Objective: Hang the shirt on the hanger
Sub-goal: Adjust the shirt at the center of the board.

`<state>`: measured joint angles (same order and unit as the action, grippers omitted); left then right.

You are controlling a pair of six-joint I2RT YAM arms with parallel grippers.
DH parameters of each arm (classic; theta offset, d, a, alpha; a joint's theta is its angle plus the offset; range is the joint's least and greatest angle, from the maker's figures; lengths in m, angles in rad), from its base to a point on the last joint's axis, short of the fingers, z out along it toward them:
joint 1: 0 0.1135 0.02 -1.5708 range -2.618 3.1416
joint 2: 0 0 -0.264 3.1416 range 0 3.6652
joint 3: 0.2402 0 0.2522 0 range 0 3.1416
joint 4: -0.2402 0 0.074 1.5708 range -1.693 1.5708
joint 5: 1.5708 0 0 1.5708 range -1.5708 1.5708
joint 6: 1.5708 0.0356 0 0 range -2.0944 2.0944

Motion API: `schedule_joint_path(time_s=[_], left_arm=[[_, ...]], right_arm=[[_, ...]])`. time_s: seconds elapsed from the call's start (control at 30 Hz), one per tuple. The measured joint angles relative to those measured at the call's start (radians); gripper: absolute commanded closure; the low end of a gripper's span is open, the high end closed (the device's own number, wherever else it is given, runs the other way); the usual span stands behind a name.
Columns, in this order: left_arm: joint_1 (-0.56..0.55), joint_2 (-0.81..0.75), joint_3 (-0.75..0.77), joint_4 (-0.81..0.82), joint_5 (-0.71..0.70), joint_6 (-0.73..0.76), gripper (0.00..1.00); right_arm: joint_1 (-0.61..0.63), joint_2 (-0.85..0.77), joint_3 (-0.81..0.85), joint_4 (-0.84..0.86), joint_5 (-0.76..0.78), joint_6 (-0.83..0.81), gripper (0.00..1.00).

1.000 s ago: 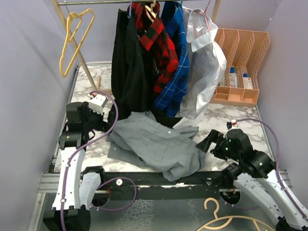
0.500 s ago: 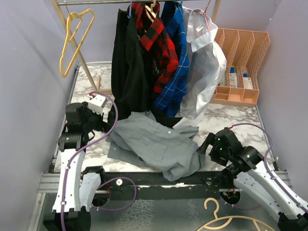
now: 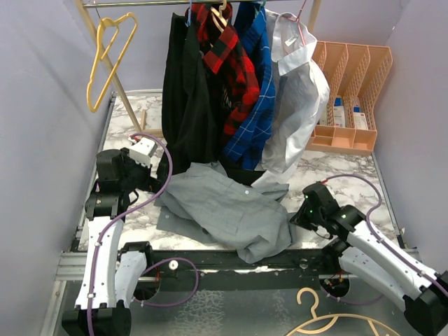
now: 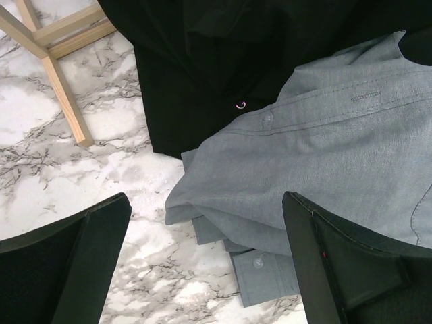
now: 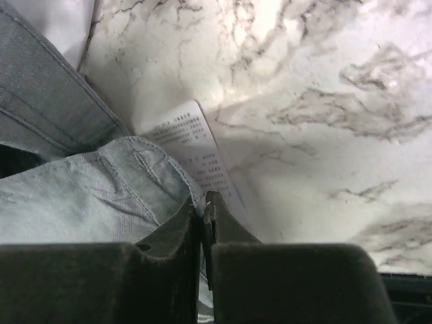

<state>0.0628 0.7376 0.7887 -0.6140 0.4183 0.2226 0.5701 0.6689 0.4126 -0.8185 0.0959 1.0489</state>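
Grasp step: the right pincer point(image 5: 204, 202) is pinching the grey shirt's point(image 3: 224, 210) edge while the left pincer point(image 4: 204, 199) is hovering open; lifting toward the yellow hanger point(image 3: 112, 64) likely follows.

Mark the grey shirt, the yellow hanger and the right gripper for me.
grey shirt point(image 3: 224, 210): top view, middle of its crumpled body.
yellow hanger point(image 3: 91, 105): top view, lower corner of its frame.
right gripper point(image 5: 204, 202): right wrist view, the tips, where the jaws pinch the shirt's hem.
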Motion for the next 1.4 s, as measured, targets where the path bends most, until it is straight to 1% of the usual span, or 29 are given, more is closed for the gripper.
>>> schedule_joint_path(time_s=[0.13, 0.2, 0.27, 0.33, 0.47, 0.53, 0.6, 0.67, 0.73, 0.77, 0.87, 1.0, 1.1, 1.23, 1.4], left_arm=[[-0.005, 0.0, 0.0, 0.0, -0.001, 0.0, 0.01], [-0.006, 0.003, 0.008, -0.006, -0.001, 0.006, 0.01], [-0.006, 0.032, 0.059, -0.048, 0.014, 0.034, 0.01], [-0.006, 0.108, 0.175, -0.133, 0.078, 0.095, 0.01], [-0.011, 0.32, 0.496, -0.357, 0.28, 0.293, 0.01], [-0.031, 0.441, 0.667, -0.507, 0.361, 0.389, 0.01], [-0.095, 0.547, 0.804, -0.594, 0.402, 0.433, 0.01], [-0.193, 0.621, 0.88, -0.652, 0.413, 0.445, 0.01], [-0.295, 0.672, 0.921, -0.682, 0.415, 0.435, 0.01], [-0.363, 0.701, 0.945, -0.695, 0.409, 0.415, 0.01], [-0.526, 0.763, 0.987, -0.705, 0.397, 0.371, 0.01], [-0.68, 0.824, 0.994, -0.704, 0.375, 0.344, 0.01], [-0.748, 0.851, 0.973, -0.687, 0.373, 0.332, 0.01], [-0.78, 0.913, 0.972, -0.667, 0.385, 0.321, 0.01], [-0.811, 1.097, 1.067, -0.644, 0.417, 0.306, 0.01]], right_arm=[[0.0, 0.081, 0.0, 0.072, 0.0, -0.058, 0.99], [0.0, 0.089, 0.009, 0.093, 0.0, -0.092, 0.99], [0.0, 0.081, 0.034, 0.119, -0.001, -0.133, 0.99], [0.0, 0.077, 0.076, 0.152, -0.012, -0.181, 0.99], [0.001, 0.114, 0.195, 0.227, -0.054, -0.296, 0.99], [0.011, 0.151, 0.261, 0.253, -0.061, -0.353, 0.99], [0.029, 0.171, 0.306, 0.275, -0.061, -0.411, 0.99], [0.038, 0.163, 0.316, 0.281, -0.062, -0.442, 0.99], [0.044, 0.143, 0.315, 0.277, -0.075, -0.46, 0.99], [0.044, 0.132, 0.315, 0.271, -0.086, -0.461, 0.99], [0.044, 0.102, 0.315, 0.232, -0.103, -0.437, 0.99], [0.044, 0.033, 0.315, 0.107, -0.101, -0.359, 0.99], [0.044, -0.008, 0.316, 0.016, -0.1, -0.315, 0.99], [0.044, 0.008, 0.327, -0.092, -0.102, -0.278, 0.99], [0.044, 0.057, 0.31, -0.145, -0.116, -0.266, 0.99]])
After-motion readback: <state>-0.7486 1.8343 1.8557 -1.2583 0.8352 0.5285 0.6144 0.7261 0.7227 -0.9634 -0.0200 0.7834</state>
